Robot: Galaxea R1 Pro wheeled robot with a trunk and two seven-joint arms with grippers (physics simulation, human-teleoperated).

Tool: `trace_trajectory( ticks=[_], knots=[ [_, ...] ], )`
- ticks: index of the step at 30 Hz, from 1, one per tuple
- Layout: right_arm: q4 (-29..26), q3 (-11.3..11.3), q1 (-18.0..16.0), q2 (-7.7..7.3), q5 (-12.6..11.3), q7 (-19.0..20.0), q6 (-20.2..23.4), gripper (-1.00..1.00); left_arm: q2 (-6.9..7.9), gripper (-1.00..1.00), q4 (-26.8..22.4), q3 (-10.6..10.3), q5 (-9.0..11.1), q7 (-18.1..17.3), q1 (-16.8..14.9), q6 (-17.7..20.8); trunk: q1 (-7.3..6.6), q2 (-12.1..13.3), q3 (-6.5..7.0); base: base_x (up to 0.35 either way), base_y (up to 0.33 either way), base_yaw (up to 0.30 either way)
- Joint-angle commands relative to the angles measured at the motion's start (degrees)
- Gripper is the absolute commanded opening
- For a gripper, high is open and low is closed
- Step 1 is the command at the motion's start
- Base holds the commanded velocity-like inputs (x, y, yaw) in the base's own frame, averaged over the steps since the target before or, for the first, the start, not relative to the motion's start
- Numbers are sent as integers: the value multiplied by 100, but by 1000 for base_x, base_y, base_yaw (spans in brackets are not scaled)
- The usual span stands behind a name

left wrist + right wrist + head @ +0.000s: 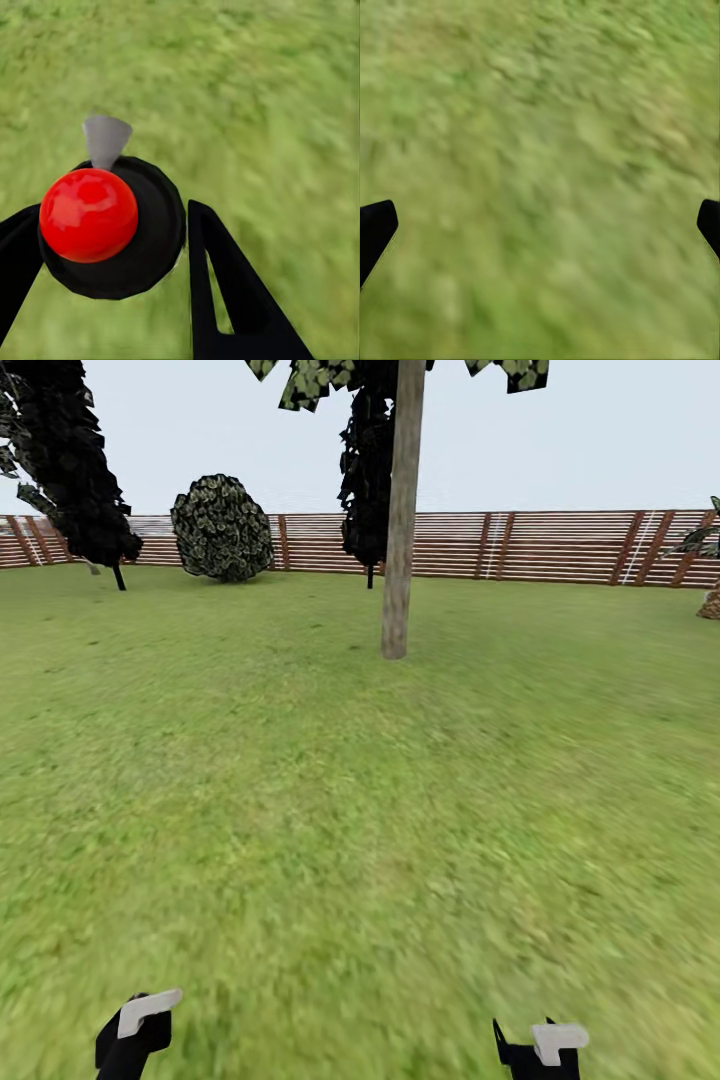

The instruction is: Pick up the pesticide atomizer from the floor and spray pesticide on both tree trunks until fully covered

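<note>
Your left pincer (112, 247) grips the rigid, light-looking atomizer (112, 229) round its black body under the red cap, right pincer (540, 225) wide open, empty.

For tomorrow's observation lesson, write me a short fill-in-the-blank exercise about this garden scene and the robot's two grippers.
1. The left gripper holds an atomizer with a ____ round top.
2. The tree trunk stands on ____.
3. The right gripper holds ____.
4. Behind the trunk runs a wooden ____.

Missing words: red; grass; nothing; fence
</note>
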Motion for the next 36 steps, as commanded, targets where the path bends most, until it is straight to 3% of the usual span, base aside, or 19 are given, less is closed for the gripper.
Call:
trace_trajectory(
  ticks=[1,36],
  knots=[
    [0,0,0,0,0,0,0,100,-1,-100,-1,0,-1,1,0,0,0,0,0,339,0,0],
    [105,0,0,-18,-6,-18,-9,100,-4,-100,7,-7,-1,-6,0,3,0,0,0,339,0,0]
  ],
)
